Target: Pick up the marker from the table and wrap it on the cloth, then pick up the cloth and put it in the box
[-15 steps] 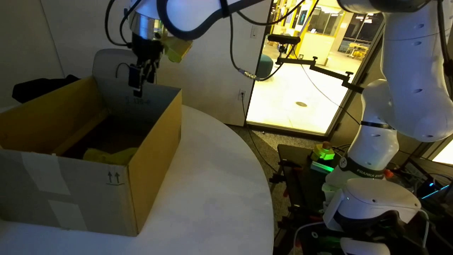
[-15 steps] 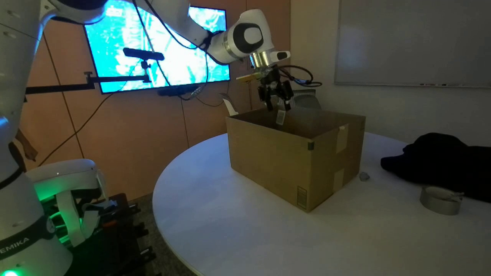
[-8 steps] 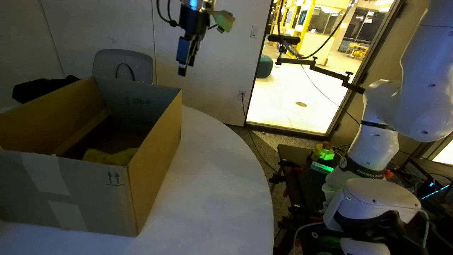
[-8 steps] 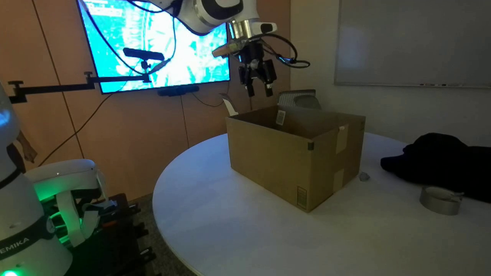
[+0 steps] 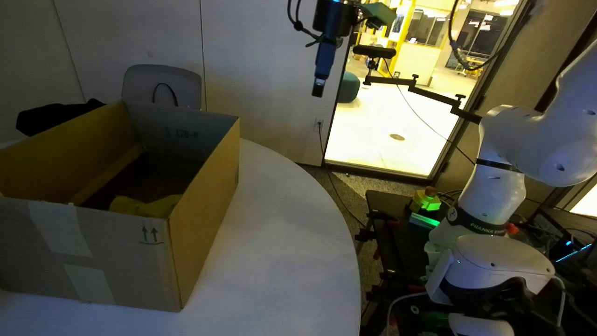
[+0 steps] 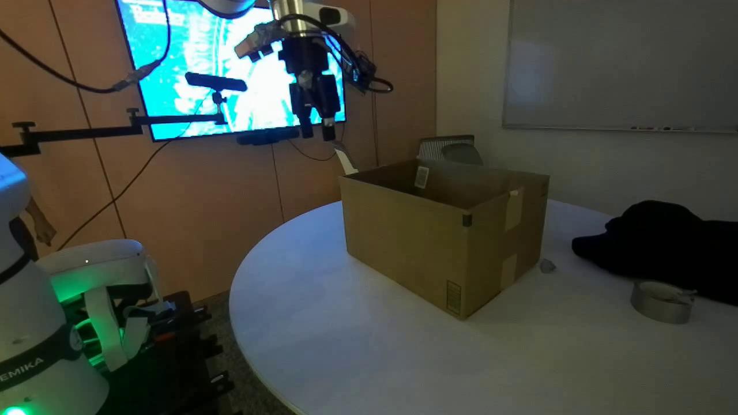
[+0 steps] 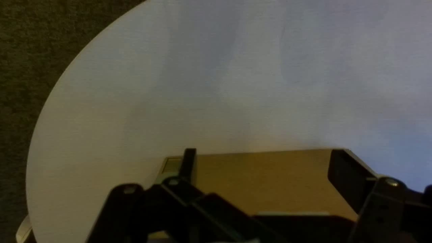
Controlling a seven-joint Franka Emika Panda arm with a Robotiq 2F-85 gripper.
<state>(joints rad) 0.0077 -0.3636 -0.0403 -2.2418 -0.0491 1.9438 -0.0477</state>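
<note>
While the single hand [image 6: 317,132] hangs in the air, higher than the one box [image 6: 406,245] and clear of it, its two fingers [image 7: 349,179] stand wide apart; in the wrist view the side of the box shows through the gap between them. That box sits upright on one round white desk [image 6: 288,294], its top uncovered. Inside lies one yellow-green cloth [image 5: 149,206], bunched up close to a corner; the walls of the box stand in the way and hide much of it. One end of the box carries two printed arrows [image 5: 155,233] and two pale tape strips [image 5: 63,228], set one above the other.

Just beside the box, on the desk, is one small grey lump [image 6: 547,266], too small to identify. Well apart from the box sits one grey tape roll [image 6: 660,305], near one black heap [image 6: 663,242] that looks like fabric.

Past the desk, one grey chair [image 5: 154,77] shows behind the box. One lit screen [image 6: 202,52] is on the wall, partly covered by the hand and by one camera [image 6: 216,81] on a jointed bracket [image 6: 173,119]. One whiteboard [image 6: 622,63] hangs on another wall. Part of a person's bare forearm [image 6: 41,222] shows near the edge of an exterior view.
</note>
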